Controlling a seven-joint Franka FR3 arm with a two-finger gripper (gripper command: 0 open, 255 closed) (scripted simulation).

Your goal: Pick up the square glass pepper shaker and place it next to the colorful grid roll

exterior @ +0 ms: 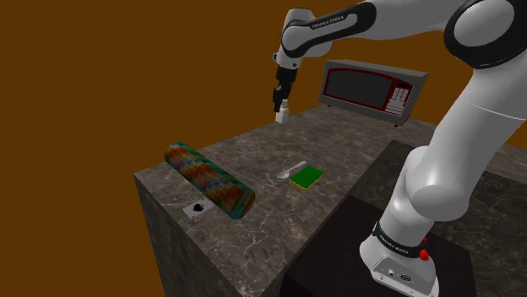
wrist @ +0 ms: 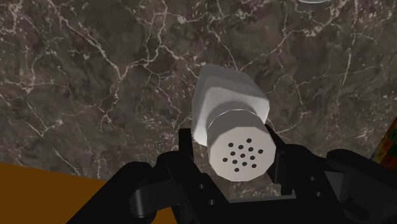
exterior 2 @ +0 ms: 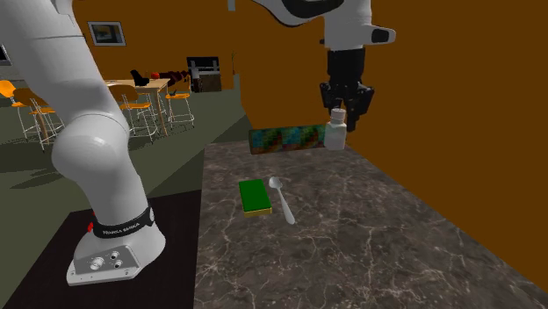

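Since the dark marble counter [exterior: 279, 215] offers room beside the colourful roll [exterior: 209, 179], travel slowly toward it; your gripper [exterior 2: 339, 112] clasps the white shaker [exterior 2: 335, 135] by its cap, aloft and well apart from the roll, so keep it upright.

we note dim, even light across 3 views; soft highlights on white arm [exterior: 439, 169]; dark countertop [exterior: 253, 160] dull; shaker [wrist: 226, 95] palest.

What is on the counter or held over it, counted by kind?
shaker: 1
roll: 1
spoon: 1
sponge: 1
microwave: 1
small flat white piece: 1
Total: 6
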